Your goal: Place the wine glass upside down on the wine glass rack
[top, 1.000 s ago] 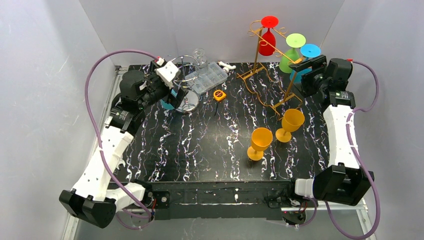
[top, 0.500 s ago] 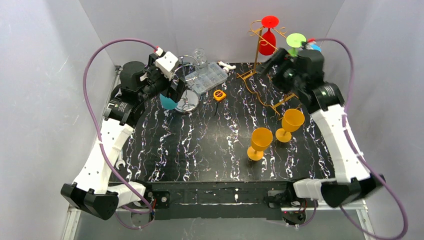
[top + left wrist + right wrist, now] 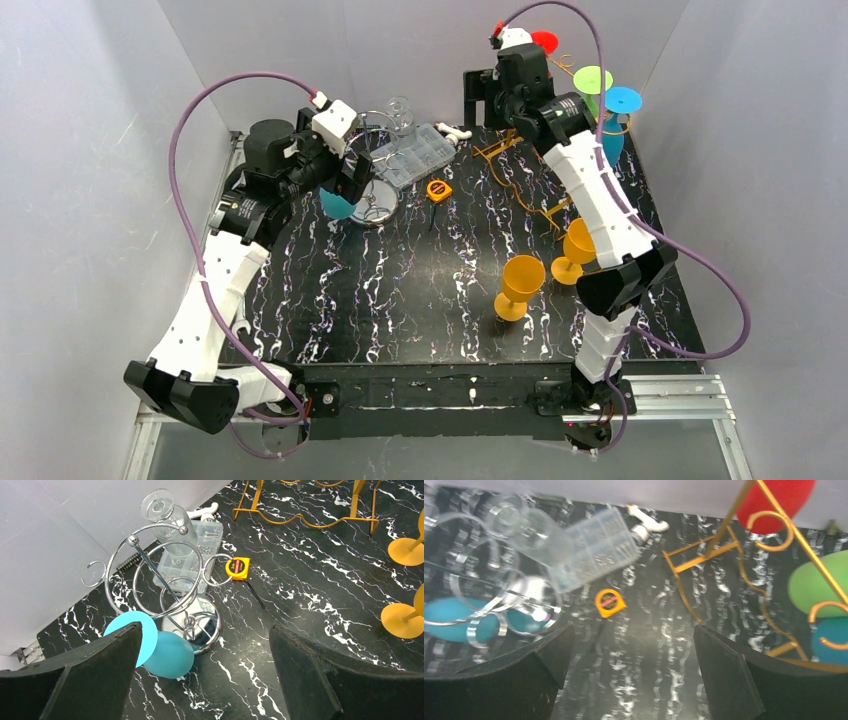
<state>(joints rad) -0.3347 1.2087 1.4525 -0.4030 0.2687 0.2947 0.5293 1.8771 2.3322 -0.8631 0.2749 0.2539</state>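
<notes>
- The dark label on the yellow tape measure (image 3: pixel 237 567) reads "2m"; the finer print is too small to read. It lies at 12 o'clock on the black marbled bench (image 3: pixel 400 300).
- Left pincer (image 3: pixel 205 630): fingers spread wide, nothing between them and nothing touched. It hangs above the silver rack (image 3: pixel 207 617), which stands at 11 o'clock on the bench.
- Teal glass (image 3: pixel 170 652): hanging upside down on the silver rack, foot up, at the round base's 8 o'clock in the left wrist view.
- Clear glass (image 3: pixel 160 510): resting tilted in an upper ring of the silver rack, foot uppermost.
- Right pincer (image 3: pixel 634 630): also spread wide and empty. The overhead view shows it held high at the back of the bench, between 12 and 1 o'clock, just beside the top of the gold rack (image 3: pixel 511 130).
- Gold rack: standing at 1 o'clock, with three glasses hanging on it upside down, feet up. The red glass (image 3: pixel 545 42) is highest and partly hidden by the right arm. The green glass (image 3: pixel 592 80) comes next. The blue glass (image 3: pixel 621 100) is lowest and farthest right.
- Two orange glasses (image 3: pixel 520 285) stand upright on the bench, one at 4 o'clock and one at 3 o'clock. The second is near a foot of the gold rack.
- A clear compartment box (image 3: pixel 420 152) lies at the back between the two racks, with a small white part (image 3: pixel 455 130) just beside it.
</notes>
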